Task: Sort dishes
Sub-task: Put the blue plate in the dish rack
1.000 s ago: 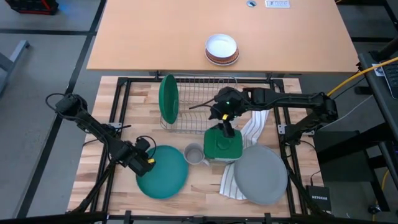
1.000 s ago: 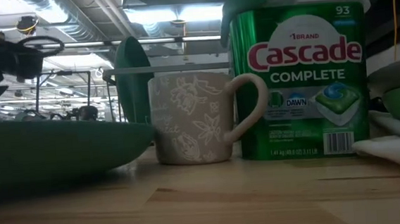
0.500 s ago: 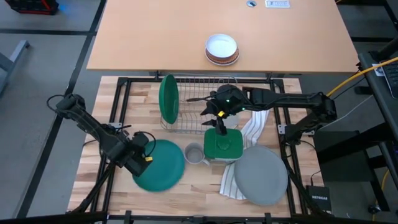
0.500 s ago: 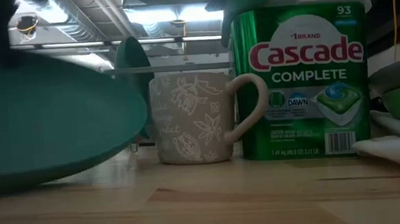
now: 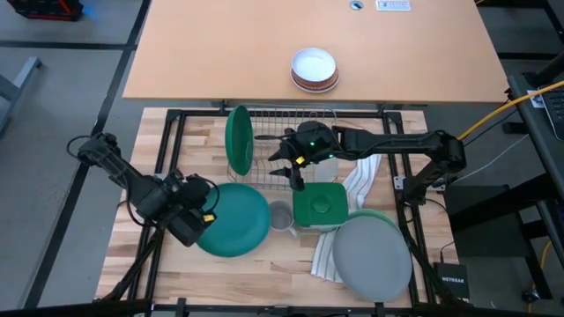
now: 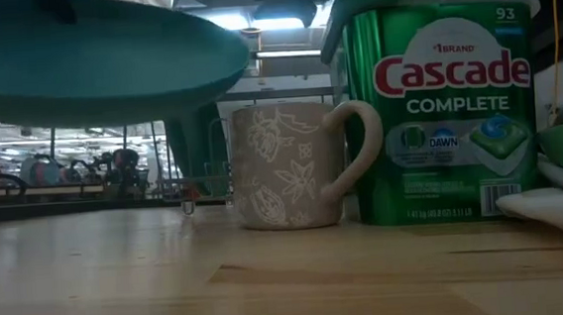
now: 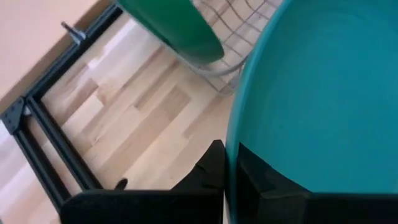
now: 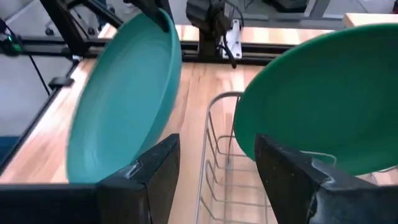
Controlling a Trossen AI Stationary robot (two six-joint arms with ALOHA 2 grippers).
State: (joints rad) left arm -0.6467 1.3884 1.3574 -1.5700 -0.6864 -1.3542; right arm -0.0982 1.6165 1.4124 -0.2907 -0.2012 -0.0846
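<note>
Left gripper [image 5: 201, 227]: clenched on the teal plate's [image 5: 236, 218] near rim, plate lifted clear of the table.
Dish rack [image 5: 291, 167]: beyond the plate; dark green plate [image 5: 238, 141] upright inside.
Right gripper [image 5: 286, 163]: spread empty over the rack, nearer the slots.

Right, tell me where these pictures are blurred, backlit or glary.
Low view: teal plate dark and soft against bright ceiling lights; mug and Cascade tub sharp. Left wrist view: dark green plate blurred. Right wrist view: near fingers out of focus.

Grey floor [image 5: 62, 79] around the rig, tan table [image 5: 264, 44] behind the wood worktop [image 5: 203, 150] — ceiling lights [image 6: 276, 14] and ducting overhead.
</note>
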